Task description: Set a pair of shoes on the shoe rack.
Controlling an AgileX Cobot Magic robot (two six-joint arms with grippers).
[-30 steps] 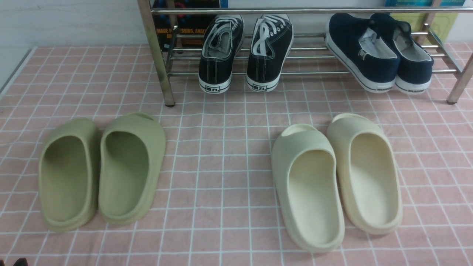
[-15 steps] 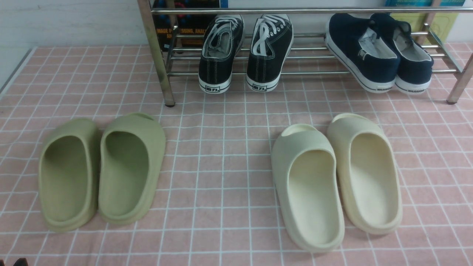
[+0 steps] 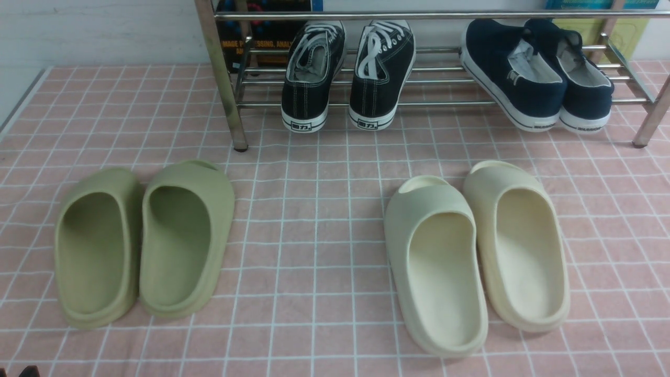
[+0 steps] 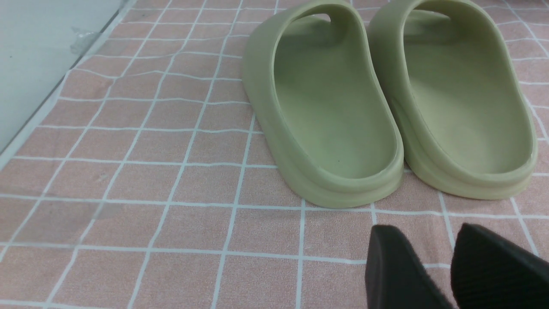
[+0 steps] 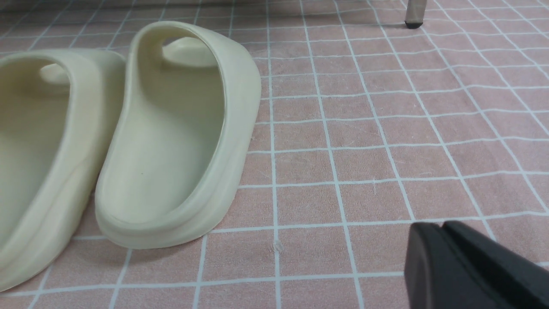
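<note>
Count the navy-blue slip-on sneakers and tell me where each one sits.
2. Both rest on the shoe rack, towards its right end: one sneaker on the left, the other sneaker tight against its right side.

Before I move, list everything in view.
navy shoes: two, navy and white, rack's lower bars, right side
lace-up shoes: two, black and white, lower bars, left of centre
green slides: two, floor, left
cream slides: two, floor, right
rack: one, silver, at the back
black book: one, behind rack, left
floor: one, pink with white grid
left fingers: two, dark, apart
right fingers: two, dark, together
</note>
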